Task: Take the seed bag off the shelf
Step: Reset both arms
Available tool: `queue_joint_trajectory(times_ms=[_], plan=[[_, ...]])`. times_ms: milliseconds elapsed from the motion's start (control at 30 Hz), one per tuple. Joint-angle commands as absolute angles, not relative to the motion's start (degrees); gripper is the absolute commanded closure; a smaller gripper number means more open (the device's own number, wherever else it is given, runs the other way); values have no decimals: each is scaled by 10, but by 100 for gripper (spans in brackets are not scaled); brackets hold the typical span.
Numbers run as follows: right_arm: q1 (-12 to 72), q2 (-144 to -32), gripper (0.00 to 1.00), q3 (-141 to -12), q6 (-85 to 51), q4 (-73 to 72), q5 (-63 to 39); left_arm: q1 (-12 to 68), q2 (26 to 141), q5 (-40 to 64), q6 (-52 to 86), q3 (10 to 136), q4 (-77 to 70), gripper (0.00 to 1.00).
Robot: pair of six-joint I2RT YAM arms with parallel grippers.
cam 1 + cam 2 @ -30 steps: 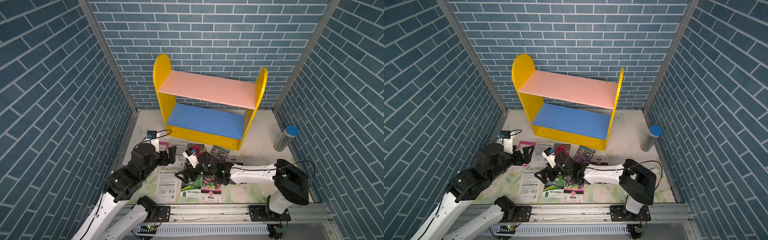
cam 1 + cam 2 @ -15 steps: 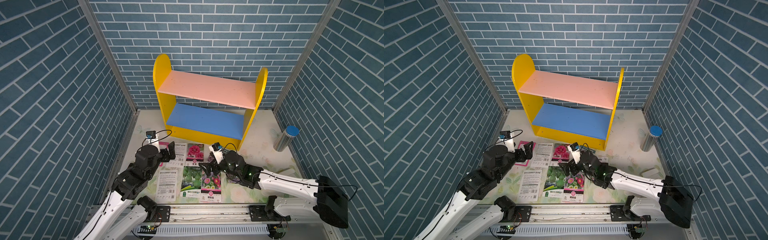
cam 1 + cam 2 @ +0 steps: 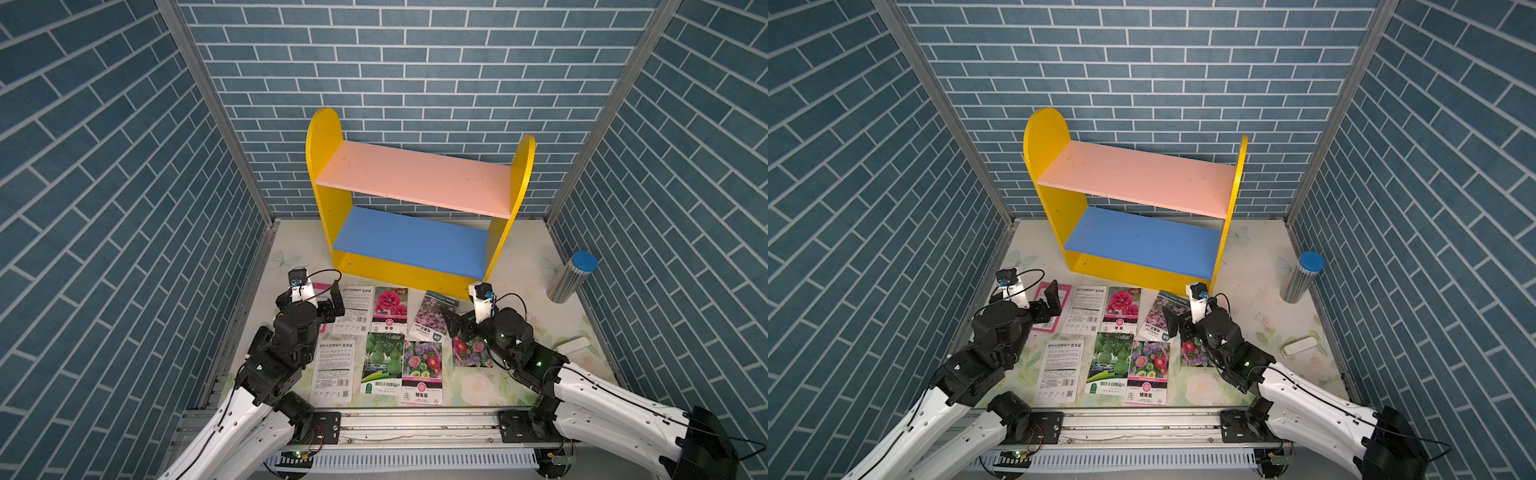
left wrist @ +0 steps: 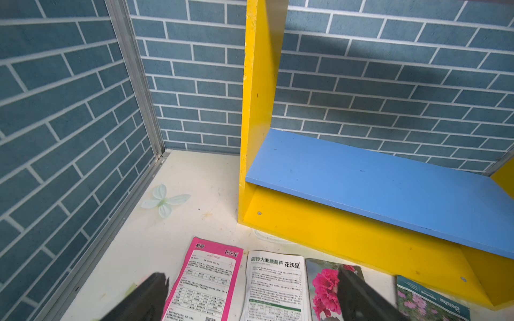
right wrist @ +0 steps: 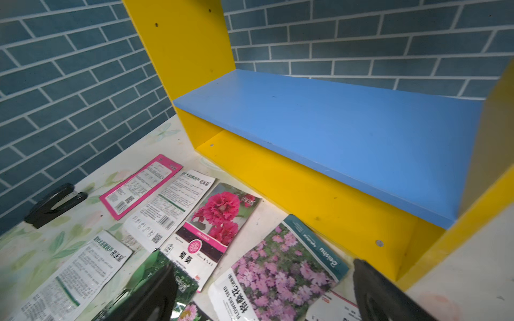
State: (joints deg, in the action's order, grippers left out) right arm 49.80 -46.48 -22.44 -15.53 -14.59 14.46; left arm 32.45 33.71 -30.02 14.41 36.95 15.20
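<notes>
Blue brick walls (image 3: 415, 62) enclosed the floral desk (image 3: 523, 266). The seed bags (image 3: 390, 305) lay flat just in front of the shelf (image 3: 415, 178), off its boards. The left gripper (image 4: 251, 273) and right gripper (image 5: 262, 265) hung there too, jaws spread.

Before me: table (image 3: 519, 257), pale floral top. On it, the shelf (image 3: 415, 183) stands at the back. Eight seed packets (image 3: 390, 307) lie flat in two loose rows just in front of the shelf. Silver canister (image 3: 571, 276) with blue cap, upright at my right. Small white bar (image 3: 573, 345) lies on that side too, nearer me.
</notes>
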Motion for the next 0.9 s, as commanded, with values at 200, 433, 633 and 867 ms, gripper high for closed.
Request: queue_joint_trajectory(times_ms=[200,433,633,867], plan=[[444,-386,0,-186,-73,-148,227,302,355,-308,114,356,74,0],[358,-335,0,-122,-17,-225,236,256,352,-273,96,298,-8,0],[241,-353,0,-67,20,-326,203,189,352,-212,102,229,-98,0],[82,-498,0,-9,12,-555,67,159,390,-207,86,171,-227,0]])
